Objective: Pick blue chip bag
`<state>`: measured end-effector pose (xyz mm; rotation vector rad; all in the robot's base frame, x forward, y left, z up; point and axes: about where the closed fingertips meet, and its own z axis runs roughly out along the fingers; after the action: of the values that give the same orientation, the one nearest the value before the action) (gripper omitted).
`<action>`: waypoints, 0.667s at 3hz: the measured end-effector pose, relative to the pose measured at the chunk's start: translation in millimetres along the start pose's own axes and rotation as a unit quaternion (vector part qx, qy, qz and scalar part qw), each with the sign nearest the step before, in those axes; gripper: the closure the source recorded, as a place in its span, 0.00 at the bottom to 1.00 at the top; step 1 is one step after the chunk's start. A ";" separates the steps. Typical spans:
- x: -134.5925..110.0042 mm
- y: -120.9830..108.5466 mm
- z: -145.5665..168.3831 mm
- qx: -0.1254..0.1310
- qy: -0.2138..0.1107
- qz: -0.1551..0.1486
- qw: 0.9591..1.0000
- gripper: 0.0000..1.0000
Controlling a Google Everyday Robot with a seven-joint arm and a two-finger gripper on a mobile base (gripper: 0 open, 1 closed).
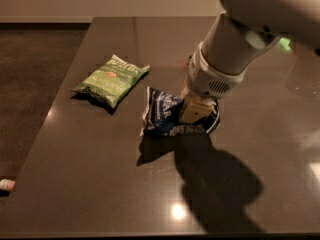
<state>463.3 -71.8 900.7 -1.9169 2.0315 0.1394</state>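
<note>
The blue chip bag [162,115] is dark navy with white lettering, crumpled and tilted, its left end raised off the dark table [100,184]. My gripper [196,109] hangs from the white arm [225,54] and is shut on the bag's right part, holding it just above the tabletop. The bag's shadow lies under it on the table. The gripper's yellowish fingers [192,108] cover the bag's right part.
A light green chip bag [111,80] lies flat on the table to the left of the blue bag. The table's left edge runs down toward the front left, with brown floor [35,84] beyond. A small white object [6,184] lies on the floor at the far left.
</note>
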 end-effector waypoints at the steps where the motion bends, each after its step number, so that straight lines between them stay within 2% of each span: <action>1: -9.1 -5.6 -47.7 0.032 -0.029 -0.010 0.999 1.00; 2: -23.5 -3.5 -86.8 0.053 -0.055 -0.032 0.997 1.00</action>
<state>451.9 -76.0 989.8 -1.8644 1.8677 0.1165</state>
